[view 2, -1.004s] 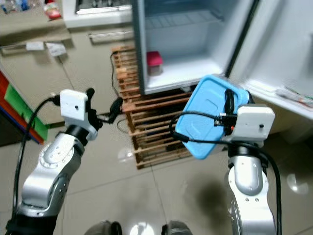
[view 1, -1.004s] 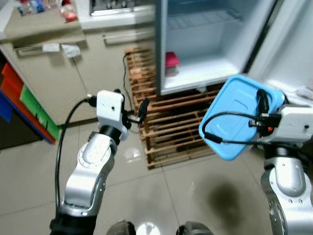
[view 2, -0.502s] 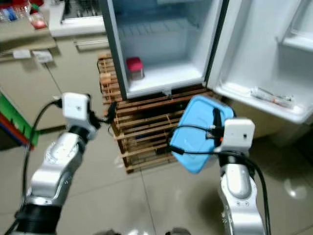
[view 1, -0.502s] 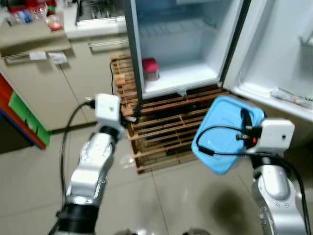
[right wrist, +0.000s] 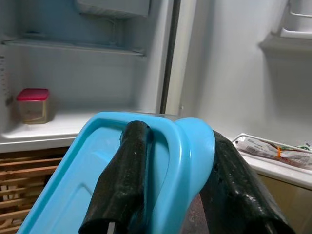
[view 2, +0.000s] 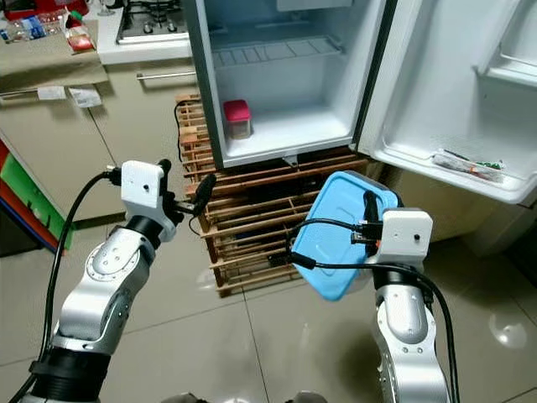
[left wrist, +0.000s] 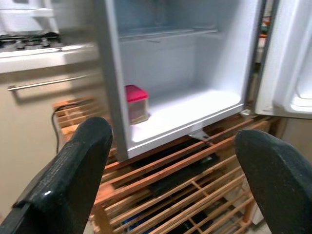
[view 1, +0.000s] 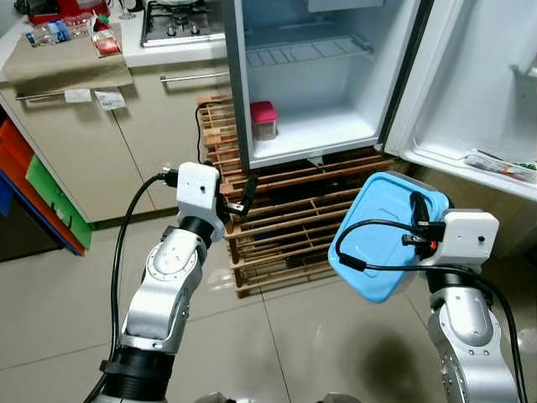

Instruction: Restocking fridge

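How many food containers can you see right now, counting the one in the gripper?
2. A blue-lidded container is held in the right gripper; a red-lidded container sits on the fridge floor. Others may be hidden.

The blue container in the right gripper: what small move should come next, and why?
Probably carry the blue container forward toward the open fridge. The right gripper clamps its edge, and the bottom shelf has bare space beside the red-lidded jar.
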